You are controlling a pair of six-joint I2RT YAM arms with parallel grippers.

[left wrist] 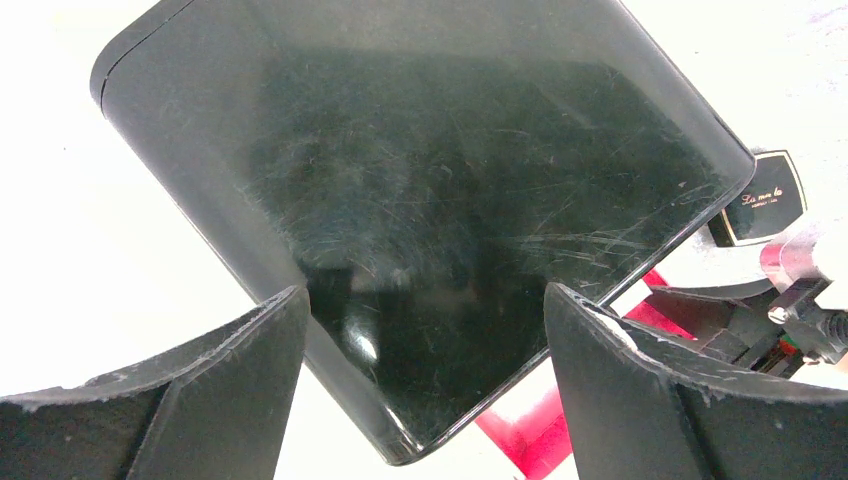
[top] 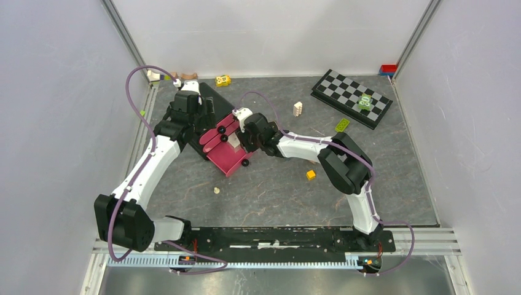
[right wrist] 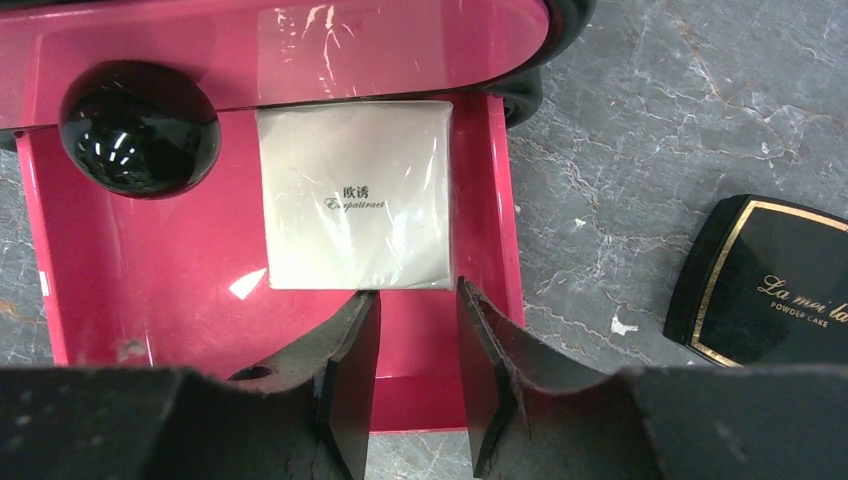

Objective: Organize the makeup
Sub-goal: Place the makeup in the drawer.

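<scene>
A black makeup case stands open at the back left, with pink trays fanned out toward the middle. My left gripper hovers over the glossy black lid, open wide, with the lid's corner showing between its fingers. My right gripper hangs over the lowest pink tray, its jaws parted with nothing between them. Just beyond its fingertips a white square packet lies in that tray. A black square compact with gold trim rests on the table to the tray's right, and the same compact shows in the left wrist view.
A chessboard with a green toy lies at the back right. Scattered on the table are a yellow toy, a white piece, a green block and an orange block. Small peach things sit in the back-left corner.
</scene>
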